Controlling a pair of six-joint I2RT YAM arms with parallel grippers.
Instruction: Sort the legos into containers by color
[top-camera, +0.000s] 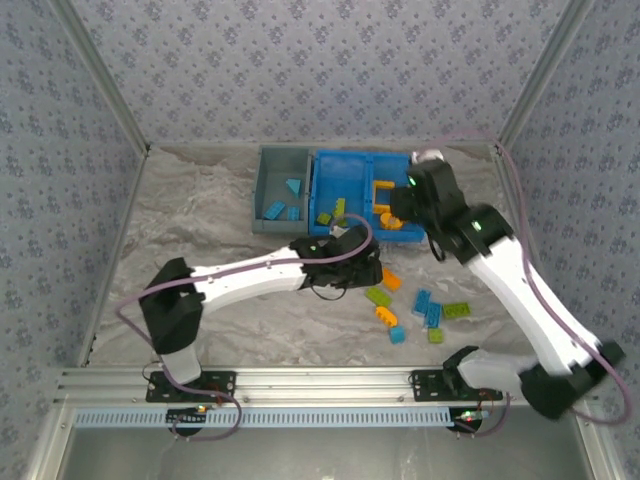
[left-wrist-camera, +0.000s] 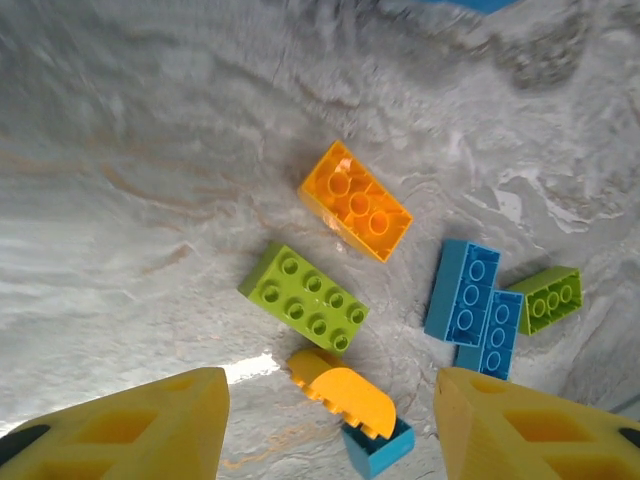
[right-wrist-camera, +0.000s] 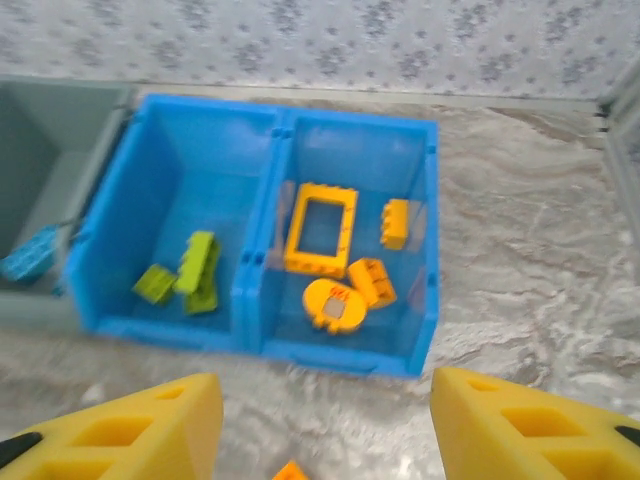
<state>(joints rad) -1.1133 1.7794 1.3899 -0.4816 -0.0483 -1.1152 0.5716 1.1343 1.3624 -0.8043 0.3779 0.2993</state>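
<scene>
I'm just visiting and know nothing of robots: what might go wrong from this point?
Wrong-color grab: on the table below the open fingers of the left gripper, a rounded orange piece touches a small blue brick, so closing might drag both.
Crowding: two blue bricks lie side by side with a lime brick against them; taking one may scatter the rest.
Arms: the right gripper hangs by the blue bin, close to the left arm; they might bump.

Top camera looks down; left wrist close above legos (left-wrist-camera: 355, 200), right faces blue bin (right-wrist-camera: 330, 352)
</scene>
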